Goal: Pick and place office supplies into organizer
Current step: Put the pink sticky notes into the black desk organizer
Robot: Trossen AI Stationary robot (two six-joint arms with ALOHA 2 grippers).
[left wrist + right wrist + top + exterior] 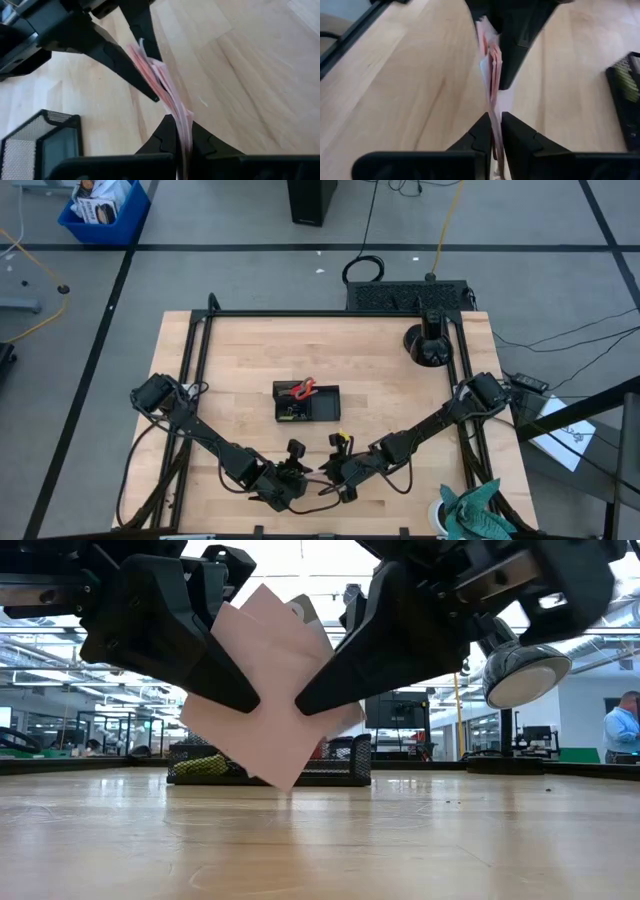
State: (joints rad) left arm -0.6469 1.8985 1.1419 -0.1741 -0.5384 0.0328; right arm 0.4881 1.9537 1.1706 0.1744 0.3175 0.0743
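Observation:
The pink sticky-note pad (270, 690) hangs over the table's near middle, a corner pointing down. My left gripper (235, 695) comes at it from the left and my right gripper (315, 695) from the right; both are shut on it. The black mesh organizer (307, 402) stands at mid-table behind them, with red-handled scissors (303, 389) in it. Bare wood lies between the organizer and the grippers. My left gripper pinches the pad's left edge (184, 125) between its two fingers, slanting down from the table's near left. The sheets fan apart a little beyond the fingers. The pad stands on edge, tilted, clear of the table. My right gripper pinches the pad's opposite edge (494, 117) between its two fingers, slanting down from the table's near right. The fingers stand close on either side of the stack. The pad's lowest corner (287, 783) hangs just above the wood.
A round black stand base (428, 345) sits at the far right of the table. A teal cloth (478, 510) lies off the near right corner. Bare wood lies left and right of the organizer (345, 762).

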